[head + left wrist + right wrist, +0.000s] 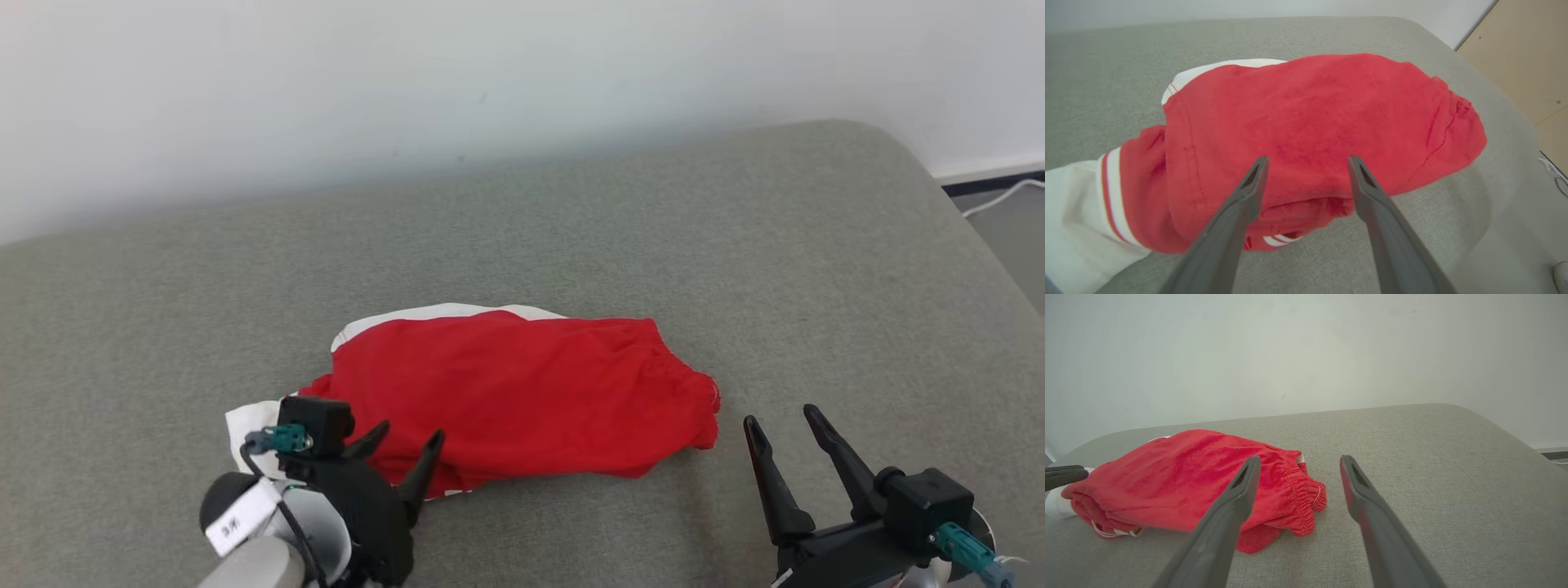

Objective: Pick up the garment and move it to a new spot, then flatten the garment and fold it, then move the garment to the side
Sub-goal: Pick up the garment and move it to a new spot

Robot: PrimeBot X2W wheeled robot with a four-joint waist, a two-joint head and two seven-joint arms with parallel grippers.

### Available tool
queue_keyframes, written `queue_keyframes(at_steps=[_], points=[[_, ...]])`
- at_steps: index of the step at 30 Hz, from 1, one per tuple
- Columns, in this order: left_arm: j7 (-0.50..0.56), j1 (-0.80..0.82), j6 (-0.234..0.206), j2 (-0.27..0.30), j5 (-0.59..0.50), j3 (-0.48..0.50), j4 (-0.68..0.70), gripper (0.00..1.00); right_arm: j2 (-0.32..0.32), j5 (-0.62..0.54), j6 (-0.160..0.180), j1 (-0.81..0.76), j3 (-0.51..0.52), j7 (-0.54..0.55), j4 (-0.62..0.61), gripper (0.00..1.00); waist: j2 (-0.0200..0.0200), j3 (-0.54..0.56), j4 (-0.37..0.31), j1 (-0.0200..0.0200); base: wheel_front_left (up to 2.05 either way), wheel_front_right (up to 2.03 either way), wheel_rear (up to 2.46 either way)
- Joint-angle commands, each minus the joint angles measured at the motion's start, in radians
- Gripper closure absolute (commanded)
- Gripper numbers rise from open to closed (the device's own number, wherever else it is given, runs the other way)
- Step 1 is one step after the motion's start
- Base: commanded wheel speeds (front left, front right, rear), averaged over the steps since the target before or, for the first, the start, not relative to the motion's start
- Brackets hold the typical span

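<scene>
Grey cushion (735,245) carries the red garment (522,392), bunched toward its near side with its long axis running left to right. The left gripper (412,431), jaws wide, hangs at the garment's near-left edge. The right gripper (780,416), equally wide, sits just off the gathered end.

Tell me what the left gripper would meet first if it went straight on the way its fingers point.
Most likely the red garment: the left gripper, fingers open, points at its near folded edge on the grey padded surface. How close the tips are is hard to judge.
</scene>
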State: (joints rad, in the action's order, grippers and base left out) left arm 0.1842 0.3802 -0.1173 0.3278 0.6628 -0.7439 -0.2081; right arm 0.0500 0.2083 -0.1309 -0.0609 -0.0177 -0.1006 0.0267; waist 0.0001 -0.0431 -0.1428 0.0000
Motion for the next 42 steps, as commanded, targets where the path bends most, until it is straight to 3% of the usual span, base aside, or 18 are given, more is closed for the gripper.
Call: queue_keyframes(at_steps=[1,8,13,14,15,16,17,25,35,42], points=[[0.022,0.024,-0.001,0.006,0.016,0.006,-0.023,0.0,0.002,0.006,0.0,0.013,0.003,-0.009,0.003,0.0,-0.0001,-0.016,-0.021,0.0,0.0,0.0,0.0],[0.093,0.066,-0.036,0.031,0.023,0.027,-0.104,0.0,0.002,0.012,0.0,0.023,0.009,-0.025,0.015,0.0,-0.0001,-0.038,-0.035,0.0,0.0,0.0,0.0],[0.132,0.088,-0.03,0.037,0.032,0.023,-0.115,0.0,0.002,0.014,0.0,0.031,0.011,-0.031,0.021,0.0,-0.0001,-0.049,-0.033,0.0,0.0,0.0,0.0],[0.132,0.096,-0.026,0.038,0.027,0.021,-0.113,0.09,0.002,0.014,0.0,0.033,0.011,-0.033,0.021,0.0,-0.0001,-0.052,-0.032,0.0,0.0,0.0,0.0],[0.14,0.1,-0.022,0.038,0.028,0.017,-0.113,0.43,0.002,0.014,0.0,0.035,0.011,-0.033,0.022,0.0,-0.0001,-0.054,-0.032,0.0,0.0,0.0,0.0],[0.145,0.102,-0.014,0.038,0.031,0.014,-0.114,0.88,0.002,0.015,0.0,0.038,0.011,-0.034,0.024,0.0,-0.0001,-0.057,-0.031,0.0,0.0,0.0,0.0],[0.155,0.108,-0.013,0.04,0.029,0.008,-0.118,1.0,0.002,0.016,0.0,0.042,0.012,-0.034,0.025,0.0,-0.0001,-0.058,-0.031,0.0,0.0,0.0,0.0],[0.186,0.14,0.0,0.042,0.03,-0.005,-0.13,1.0,0.002,0.016,0.0,0.054,0.014,-0.041,0.033,0.0,-0.0001,-0.063,-0.034,0.0,0.0,0.0,0.0],[-0.021,0.237,-0.046,0.039,-0.029,0.082,0.011,1.0,0.002,0.023,0.0,0.046,0.035,-0.047,0.044,0.0,-0.0001,-0.051,-0.024,0.0,0.0,0.0,0.0],[-0.104,0.391,-0.073,0.093,-0.085,0.177,0.117,1.0,0.002,0.028,0.0,0.038,0.036,-0.048,0.045,0.0,-0.0001,-0.032,0.001,0.0,0.0,0.0,0.0]])
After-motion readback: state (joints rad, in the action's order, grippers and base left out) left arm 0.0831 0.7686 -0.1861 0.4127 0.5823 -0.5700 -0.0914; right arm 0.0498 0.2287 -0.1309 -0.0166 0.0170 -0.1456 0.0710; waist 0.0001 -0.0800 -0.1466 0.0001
